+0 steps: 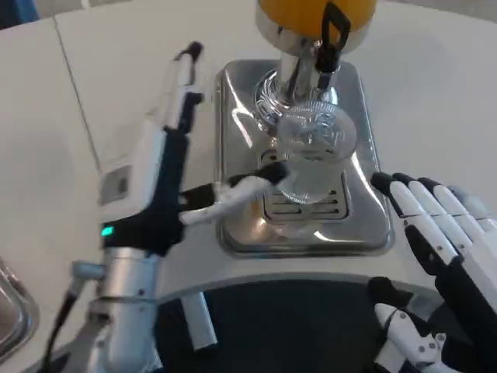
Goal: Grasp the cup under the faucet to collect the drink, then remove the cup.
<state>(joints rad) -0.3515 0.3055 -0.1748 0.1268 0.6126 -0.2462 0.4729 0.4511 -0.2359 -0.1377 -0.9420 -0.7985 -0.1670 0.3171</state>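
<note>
Nearest the camera, at the table's near edge on the right, the right hand hovers above the table with its fingers open and side by side, holding nothing; its fingertips appear just beside the near right corner of the dispenser base. On the left, the left hand reaches in from its silver forearm, a green light glowing near the wrist. One white finger stretches across the base's left rim and passes in front of the near left side of the cup without touching it, and a dark finger shows beside it. The hand is open and does not grip the cup.

The cup is clear plastic, upright, its wall see-through and glinting, so the slotted drip grate shows through and below it. It stands on the middle of the shiny steel base, directly under the black faucet. Behind, at the table's far side, sits the dispenser's tank of orange drink.
</note>
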